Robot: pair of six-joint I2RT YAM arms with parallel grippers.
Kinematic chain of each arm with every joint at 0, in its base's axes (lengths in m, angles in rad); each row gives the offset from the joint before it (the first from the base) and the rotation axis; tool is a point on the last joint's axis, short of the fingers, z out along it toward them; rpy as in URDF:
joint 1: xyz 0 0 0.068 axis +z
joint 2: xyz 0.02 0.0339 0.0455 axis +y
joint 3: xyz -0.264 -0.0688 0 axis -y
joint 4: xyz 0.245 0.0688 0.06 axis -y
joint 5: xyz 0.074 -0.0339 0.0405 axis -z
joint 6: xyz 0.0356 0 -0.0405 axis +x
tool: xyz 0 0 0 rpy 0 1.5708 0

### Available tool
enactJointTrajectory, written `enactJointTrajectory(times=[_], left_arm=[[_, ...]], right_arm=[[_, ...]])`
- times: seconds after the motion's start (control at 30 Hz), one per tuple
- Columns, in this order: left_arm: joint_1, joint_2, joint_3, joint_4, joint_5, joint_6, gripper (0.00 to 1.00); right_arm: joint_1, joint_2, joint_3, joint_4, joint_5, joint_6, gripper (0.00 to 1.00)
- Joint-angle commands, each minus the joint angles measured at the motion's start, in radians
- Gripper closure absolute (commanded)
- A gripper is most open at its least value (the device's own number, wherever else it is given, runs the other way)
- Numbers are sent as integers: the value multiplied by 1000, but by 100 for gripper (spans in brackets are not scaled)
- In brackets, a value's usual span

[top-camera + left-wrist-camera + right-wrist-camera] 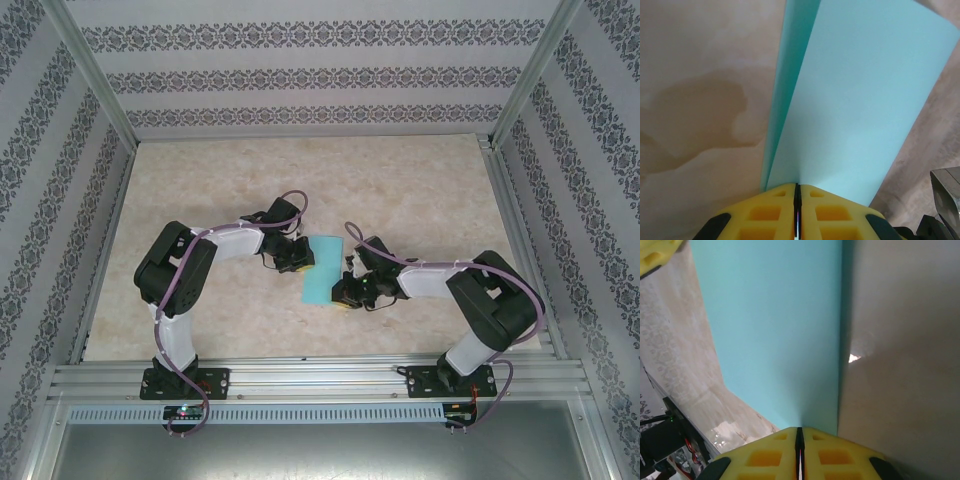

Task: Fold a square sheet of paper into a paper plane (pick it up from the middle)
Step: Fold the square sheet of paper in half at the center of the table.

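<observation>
**Operator:** Where does the sheet of paper (324,268) lie?

**Technician:** Mid-table, between the arms. Its long axis runs far-to-near, with the near end angled left.

**Operator:** Gripper status?

**Technician:** The left gripper (797,187) is clamped on the left long edge, two layers showing. The right gripper (799,431) is clamped on the right edge, nearer end. The sheet extends straight ahead of each.

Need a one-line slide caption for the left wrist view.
The left gripper pinches one long edge of the folded turquoise paper sheet, beige table behind.
</observation>
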State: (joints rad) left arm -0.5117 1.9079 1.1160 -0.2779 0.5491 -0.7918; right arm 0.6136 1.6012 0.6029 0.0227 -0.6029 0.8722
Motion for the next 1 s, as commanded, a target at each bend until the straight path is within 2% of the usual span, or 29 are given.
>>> enactJointTrajectory(times=[0.0,0.13,0.3,0.67,0.87,0.97], left_arm=[[-16,-31,-13,-33,-9,20,88],[-15,-31,-17,-31,-10,19,88],[-14,-28,-20,-22,-10,14,88],[-14,-27,-18,-30,-2,16,88],[-14,-28,-15,-35,2,25,88],[-14,-35,-10,-34,6,28,86]], right_arm=[[1,-74,33,-108,31,-38,87],[-84,-121,116,-118,80,-61,87],[-182,12,232,-33,23,-60,86],[-231,306,471,-47,15,-82,86],[-254,407,484,-80,31,-122,86],[-254,447,484,-74,-9,-122,85]])
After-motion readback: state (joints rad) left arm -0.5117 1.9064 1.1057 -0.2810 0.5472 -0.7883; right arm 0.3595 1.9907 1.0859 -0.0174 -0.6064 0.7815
